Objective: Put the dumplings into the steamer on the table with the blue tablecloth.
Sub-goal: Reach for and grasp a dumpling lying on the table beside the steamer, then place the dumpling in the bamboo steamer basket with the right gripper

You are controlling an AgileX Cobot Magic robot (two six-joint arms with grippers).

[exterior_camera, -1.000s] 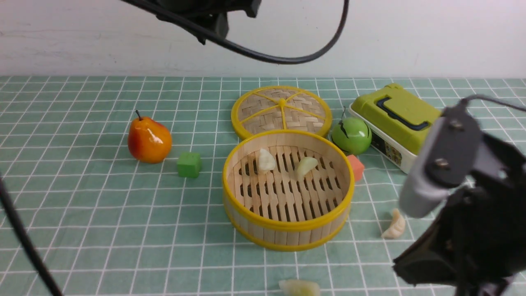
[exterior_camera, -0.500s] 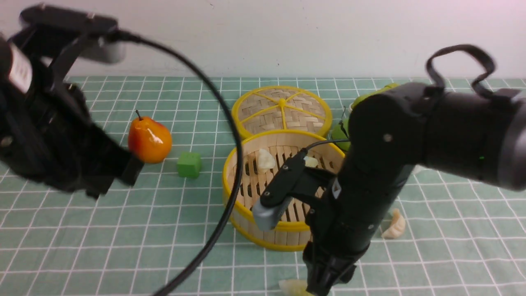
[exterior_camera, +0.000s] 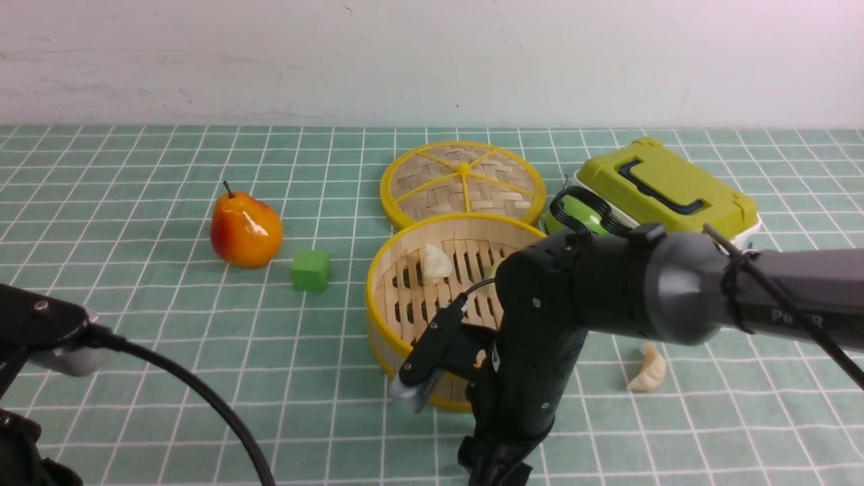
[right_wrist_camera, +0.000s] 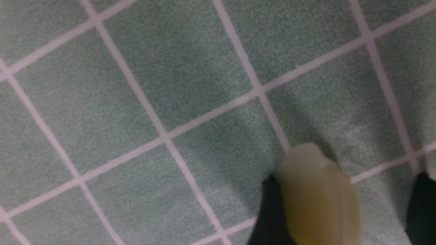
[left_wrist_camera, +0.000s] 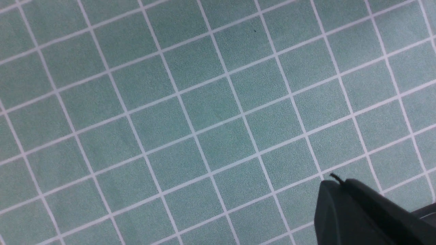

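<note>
The steamer [exterior_camera: 398,283] stands mid-table on the blue tablecloth [exterior_camera: 135,351]; my right arm hides its right half. One dumpling [exterior_camera: 437,263] shows on its slatted floor. Another dumpling [exterior_camera: 649,370] lies on the cloth to the steamer's right. My right gripper [right_wrist_camera: 345,177] is open, down at the cloth by the front edge, around a pale dumpling [right_wrist_camera: 316,197]; one finger [right_wrist_camera: 269,211] touches it, the other [right_wrist_camera: 420,204] stands apart. In the front view that dumpling is hidden behind the arm. My left gripper [left_wrist_camera: 332,182] hangs over bare cloth, jaws together, empty.
A woven lid [exterior_camera: 462,179] lies behind the steamer. A pear [exterior_camera: 245,231] and a green cube [exterior_camera: 310,270] sit to its left. A green apple [exterior_camera: 574,209] and a green lunch box [exterior_camera: 665,189] sit back right. My left arm's cable [exterior_camera: 202,398] crosses the lower left.
My right arm has come lower and nearer the front edge, over the front dumpling. My left arm has dropped to the lower left corner.
</note>
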